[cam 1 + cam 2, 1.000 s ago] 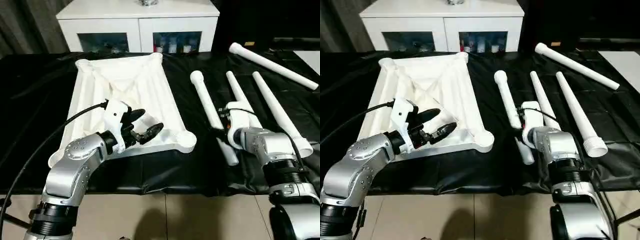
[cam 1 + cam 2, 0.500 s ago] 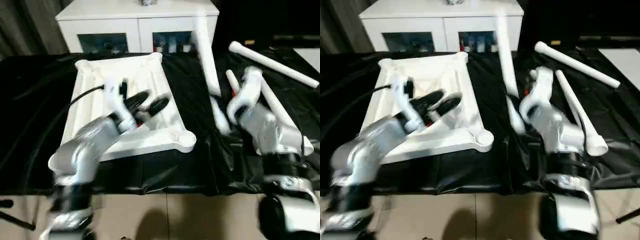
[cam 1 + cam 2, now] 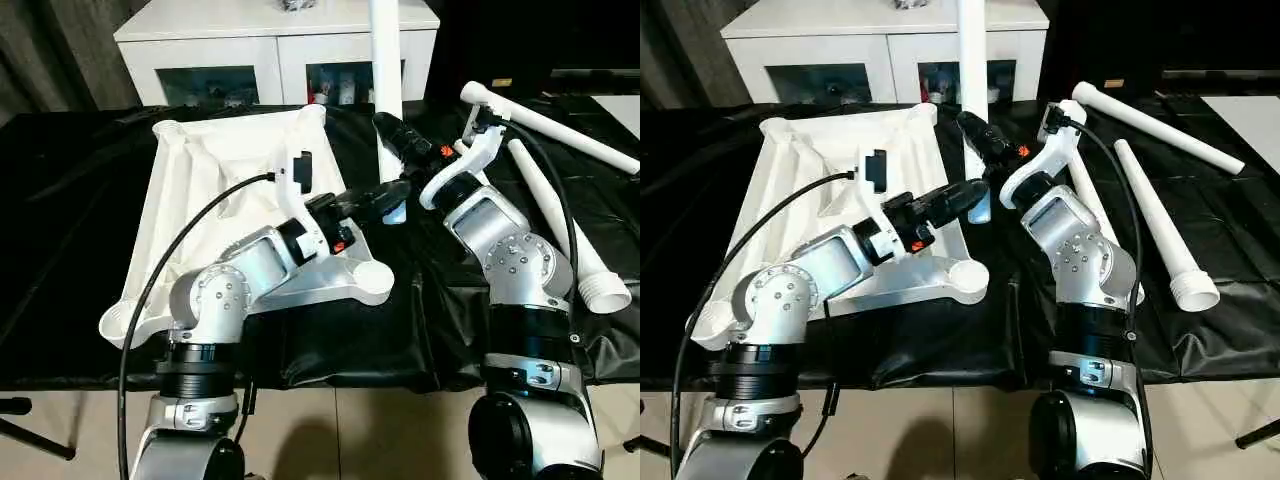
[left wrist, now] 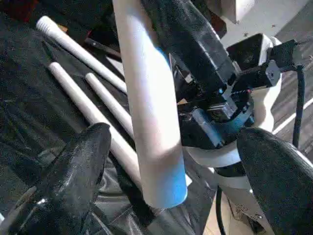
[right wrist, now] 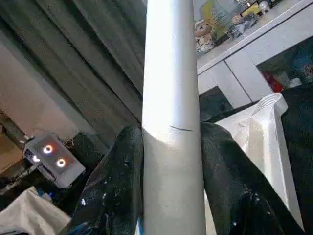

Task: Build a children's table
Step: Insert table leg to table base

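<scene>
Table top (image 3: 240, 190) lies underside up on black cloth (image 3: 60, 200), at approx. 10 o'clock of the robot's view; corner socket (image 3: 372, 277) nearest the arms sits empty.

Step in hand: first leg being carried to a socket. Right gripper (image 3: 395, 140) is clamped on the leg (image 3: 385, 60), which stands nearly upright w/ its lower end hanging well above the cloth, just right of the top's right edge in view, near 12 o'clock of that socket. In the right wrist view both fingers (image 5: 117, 186) press the tube's sides. Left gripper (image 3: 375, 198) is spread wide, fingers to either side of the leg's lower end without touching it, as the left wrist view shows.

Three spare legs (image 3: 555, 215) lie on the cloth at 2–3 o'clock, well apart from the top. Cabinet (image 3: 280, 45) stands behind, at 12 o'clock.

Next move, judged: bring leg's ribbed end over a socket, keep it plumb, then press down; left gripper could close to steady the tip. The ribbed end mates w/ socket.
</scene>
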